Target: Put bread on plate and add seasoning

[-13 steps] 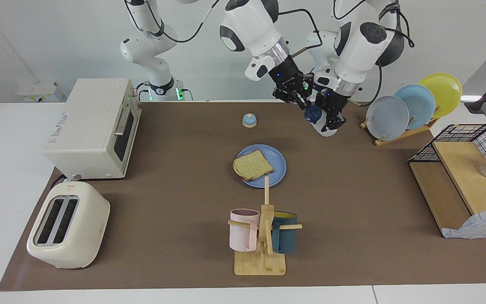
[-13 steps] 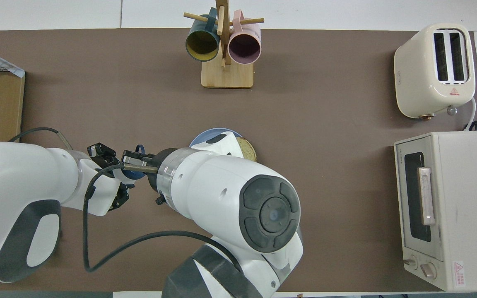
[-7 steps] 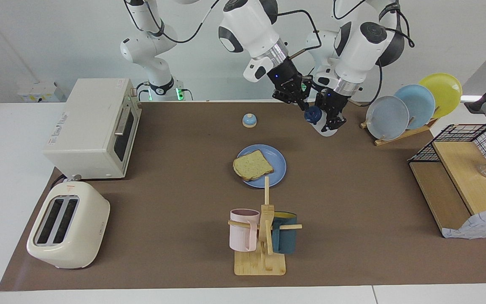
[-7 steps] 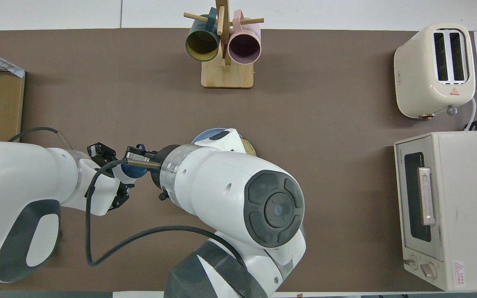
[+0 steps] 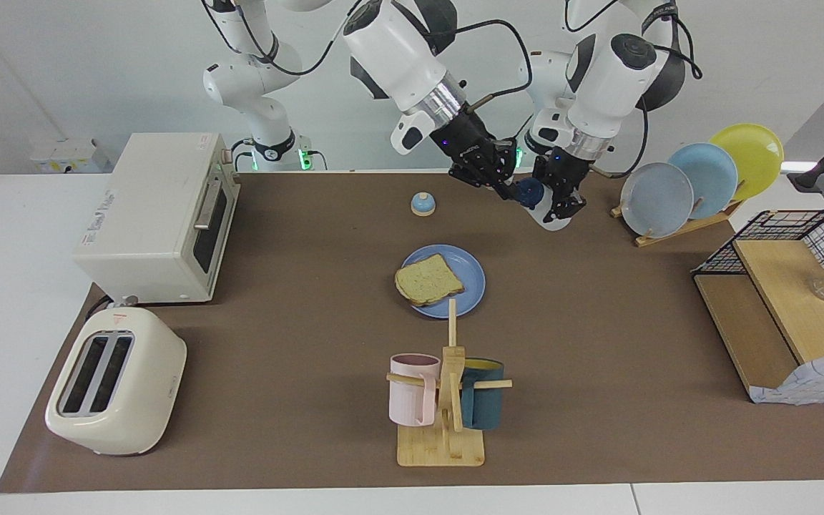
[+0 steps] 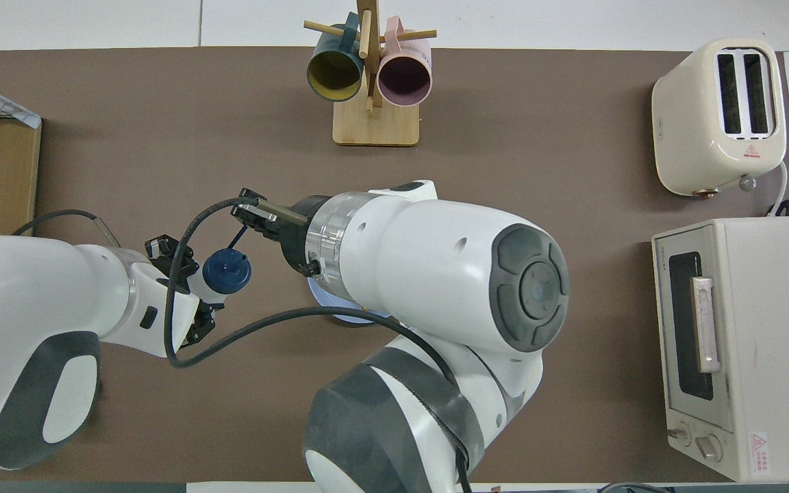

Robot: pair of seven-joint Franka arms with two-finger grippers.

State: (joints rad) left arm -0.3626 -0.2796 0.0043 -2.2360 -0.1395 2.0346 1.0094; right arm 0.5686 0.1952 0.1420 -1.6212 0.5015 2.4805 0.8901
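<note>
The seasoning bottle [image 5: 545,206] is held above the brown table mat [image 5: 598,343] by the left gripper [image 5: 562,194], whose fingers are closed on the bottle's translucent white body, below the cap. The bottle is tilted, with its navy-blue cap [image 6: 227,271] turned toward the right gripper [image 5: 496,180]. In the overhead view the cap is seen clear of the left gripper, its top uncovered.

The right gripper is seen just beside the cap, over the mat. Its fingertips are drawn together; whether the cap's loop is pinched between them cannot be told.

The bread [image 5: 428,279] is laid flat on the blue plate [image 5: 471,272], at the middle of the mat, well apart from both grippers. In the overhead view the plate [image 6: 340,316] is mostly covered by the right arm.
</note>
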